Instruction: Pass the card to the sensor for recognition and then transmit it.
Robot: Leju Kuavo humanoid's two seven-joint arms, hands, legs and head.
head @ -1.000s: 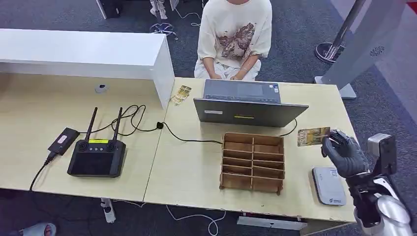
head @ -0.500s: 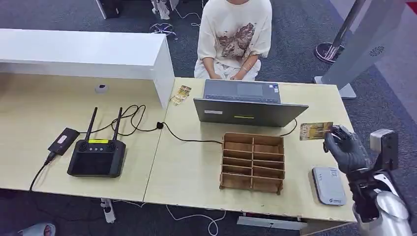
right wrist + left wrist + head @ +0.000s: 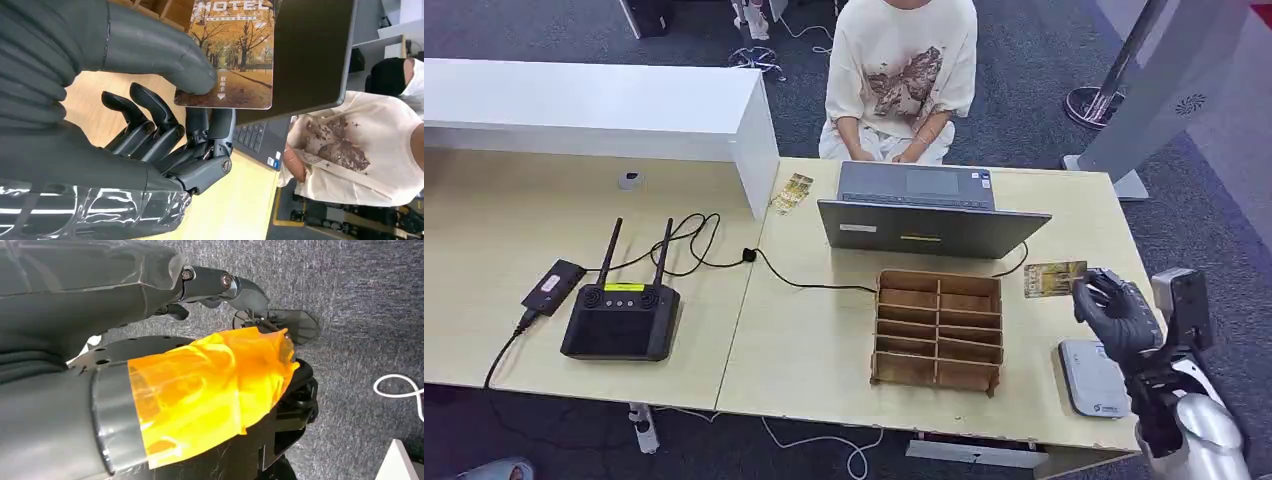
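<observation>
My right hand (image 3: 1114, 310) hovers over the desk's right end, just beyond the grey-white card sensor (image 3: 1092, 378). It pinches a hotel card (image 3: 1054, 279) with an autumn-tree picture, held flat and pointing toward the laptop. In the right wrist view the thumb presses on the card (image 3: 235, 55) and the fingers (image 3: 160, 127) curl under it. My left hand (image 3: 100, 275) hangs over the grey carpet, its dark fingers (image 3: 225, 282) stretched out with nothing in them.
A wooden compartment organiser (image 3: 938, 328) stands left of the sensor. An open laptop (image 3: 924, 210) sits behind it, and a person (image 3: 902, 75) sits at it across the desk. A black controller (image 3: 621, 318) with antennas and cables lies at the left.
My right hand first carried the card slightly away and to the right. It has now come back a little to the left and nearer. Its grip on the card is unchanged.
</observation>
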